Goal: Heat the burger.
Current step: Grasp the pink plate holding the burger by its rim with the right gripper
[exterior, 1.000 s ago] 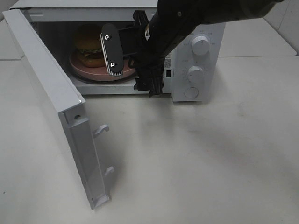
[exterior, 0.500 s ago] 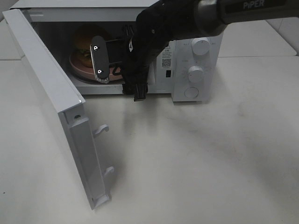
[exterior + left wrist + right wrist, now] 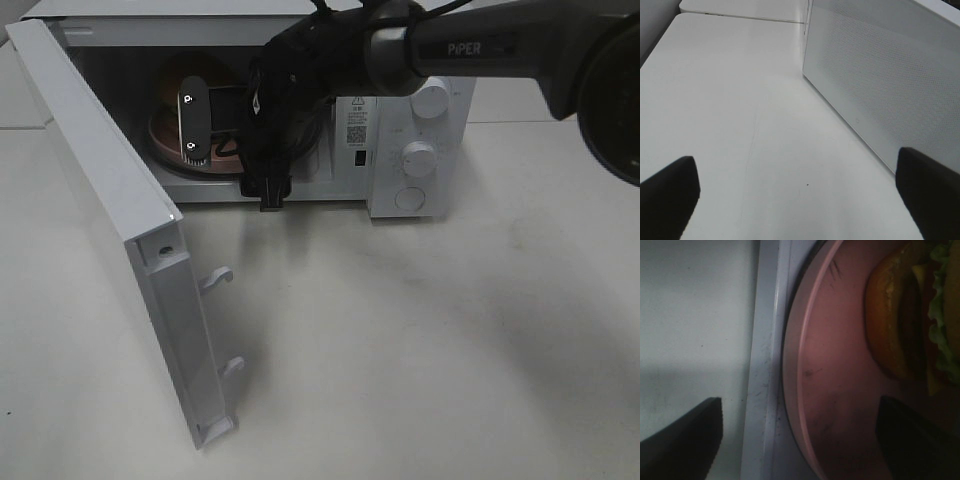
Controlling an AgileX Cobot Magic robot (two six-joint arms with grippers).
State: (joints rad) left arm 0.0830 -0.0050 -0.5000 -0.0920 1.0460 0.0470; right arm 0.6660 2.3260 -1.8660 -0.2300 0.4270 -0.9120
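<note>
White microwave at the back of the surface, door swung wide open to the left. Inside, the burger sits on a pink plate. The black right arm crosses from the right into the cavity; the right gripper is in front of the burger, over the plate. Two knobs on the panel.

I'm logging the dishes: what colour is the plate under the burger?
Pink. The plate shows best in the right wrist view, with the burger on it.
</note>
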